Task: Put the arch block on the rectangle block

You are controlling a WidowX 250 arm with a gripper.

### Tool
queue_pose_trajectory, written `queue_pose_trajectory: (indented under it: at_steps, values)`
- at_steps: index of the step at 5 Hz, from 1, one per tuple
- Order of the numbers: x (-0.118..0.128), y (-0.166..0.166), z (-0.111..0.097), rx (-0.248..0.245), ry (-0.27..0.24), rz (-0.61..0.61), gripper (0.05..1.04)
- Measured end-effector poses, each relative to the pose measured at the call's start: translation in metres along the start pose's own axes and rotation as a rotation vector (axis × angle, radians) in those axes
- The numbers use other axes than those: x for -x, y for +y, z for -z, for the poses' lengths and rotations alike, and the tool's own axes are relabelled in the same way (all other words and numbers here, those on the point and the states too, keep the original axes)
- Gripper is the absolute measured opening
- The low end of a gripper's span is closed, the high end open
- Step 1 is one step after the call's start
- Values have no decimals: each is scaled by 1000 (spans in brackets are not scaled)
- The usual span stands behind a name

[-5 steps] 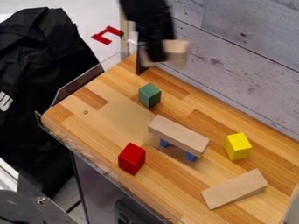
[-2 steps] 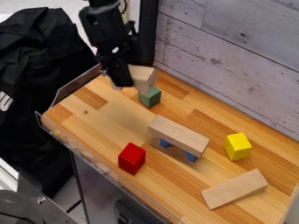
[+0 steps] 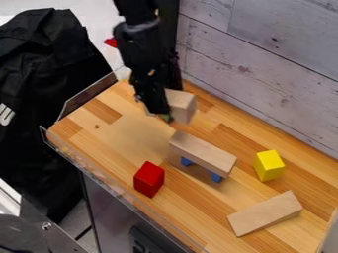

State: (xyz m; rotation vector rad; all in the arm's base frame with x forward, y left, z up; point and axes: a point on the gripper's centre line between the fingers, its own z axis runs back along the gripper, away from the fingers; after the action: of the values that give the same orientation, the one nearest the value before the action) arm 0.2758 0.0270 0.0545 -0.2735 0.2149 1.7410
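Note:
The black gripper hangs over the upper left of the table, shut on a pale wooden block, the arch block. The black fingers cover the block's middle, so its arch cutout is hard to make out. Down and to the right of the gripper, apart from it, lies the wooden rectangle block, raised on blue supports. The held block is in the air, and nothing rests on the rectangle block.
A green block is mostly hidden behind the gripper. A red block stands left of the rectangle block, a yellow block to its right. A wooden wedge lies at lower right. A clear rim edges the wooden table.
From the top edge the gripper came down and left with its block, then moved right and lower, now covering most of the green block. The blocks on the table have stayed put.

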Motion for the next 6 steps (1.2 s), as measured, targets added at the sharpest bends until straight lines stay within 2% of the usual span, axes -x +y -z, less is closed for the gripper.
queue_pose_trajectory:
  at_steps: [2,4,6]
  values:
    - [11,1,9,-19,-11,-14,572]
    - [29,3,25,-41,-43,5,572]
    - [33,4,38,-62,-80,-9,572]
